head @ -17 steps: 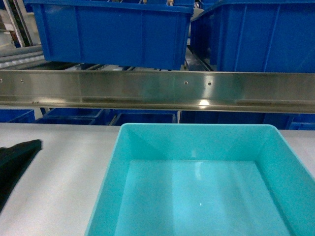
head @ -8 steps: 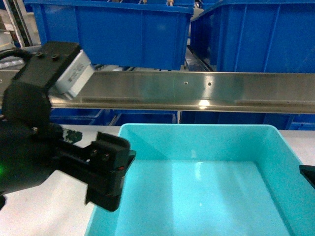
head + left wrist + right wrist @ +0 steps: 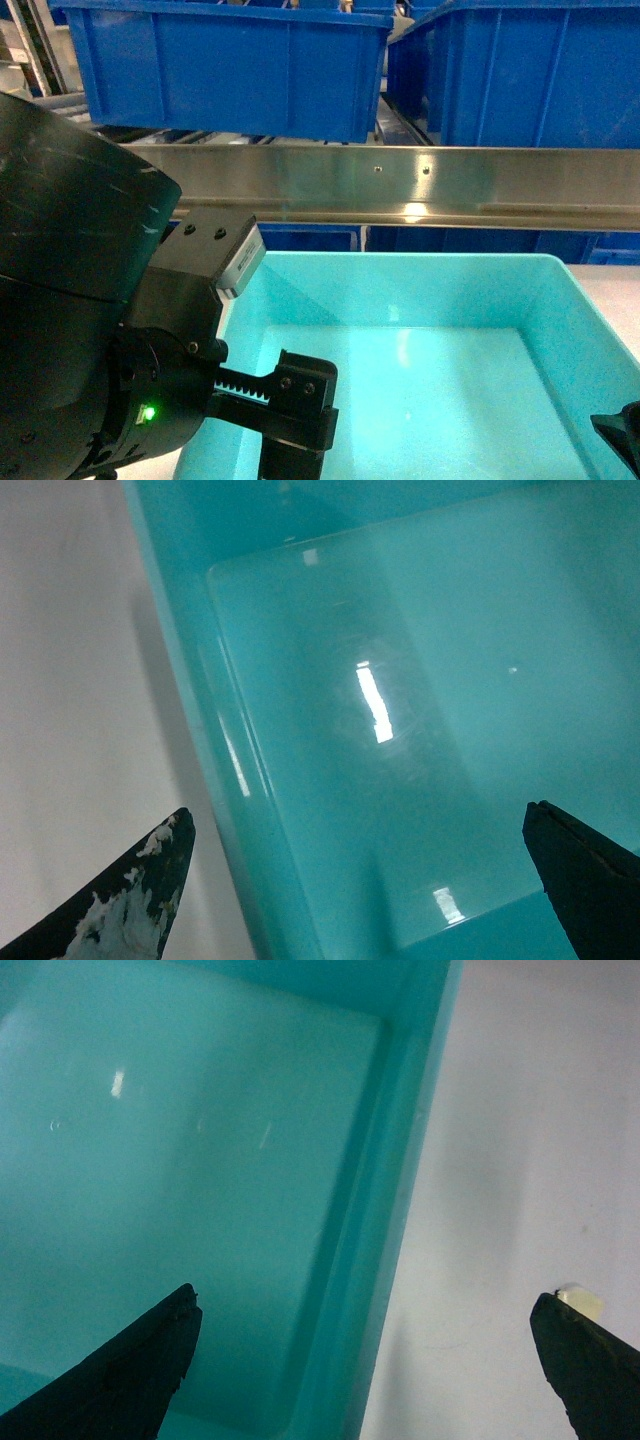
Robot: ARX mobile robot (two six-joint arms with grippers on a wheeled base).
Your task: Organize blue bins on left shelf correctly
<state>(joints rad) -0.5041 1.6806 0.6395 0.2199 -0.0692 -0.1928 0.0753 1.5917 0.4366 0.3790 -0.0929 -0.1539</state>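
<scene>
The turquoise bin (image 3: 420, 370) sits on the pale table (image 3: 520, 1160), just in front of the steel shelf rail (image 3: 420, 185) with dark blue crates (image 3: 230, 65) above. The left gripper (image 3: 350, 875) hangs wide open astride its left wall, gripping nothing. The right gripper (image 3: 370, 1360) likewise straddles the right wall, spread wide and empty.

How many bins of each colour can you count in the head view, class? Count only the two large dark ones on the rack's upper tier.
Turquoise bin: 1
Dark blue bins, one on the left and one on the right: 2
Total: 3
</scene>
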